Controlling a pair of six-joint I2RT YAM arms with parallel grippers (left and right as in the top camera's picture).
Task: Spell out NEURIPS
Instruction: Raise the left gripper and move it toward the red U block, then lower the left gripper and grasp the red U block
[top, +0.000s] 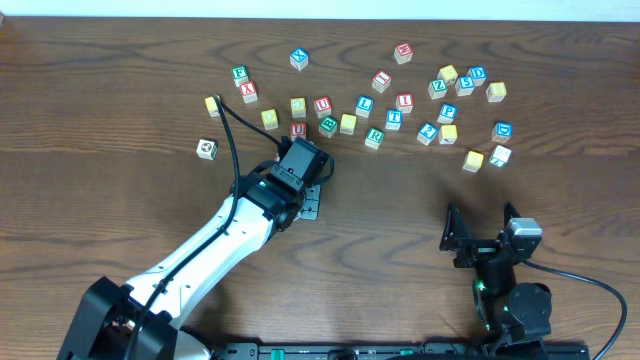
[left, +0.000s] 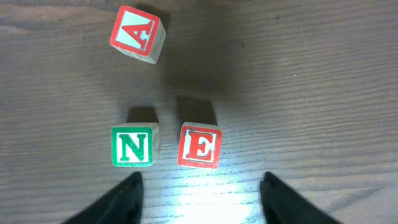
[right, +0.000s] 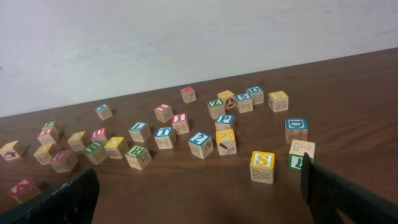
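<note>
Your left jaws stand open and empty; N (left: 132, 146) and E (left: 199, 145) sit side by side just ahead of them. Your right jaws gape empty, S (right: 262, 167) ahead on the counter (right: 186, 193).

Setting: robotics lab bench. Evidence: white robot arm (top: 215, 240) and black robot arm (top: 512, 300) at a wood-grain table (top: 560, 200), scattered letter cubes (top: 394, 119), bare white wall (right: 186, 37) behind.

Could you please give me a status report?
Left hand open, empty, near green wooden N cube beside red wooden E cube. Right hand open, empty. Nothing blocking.
</note>
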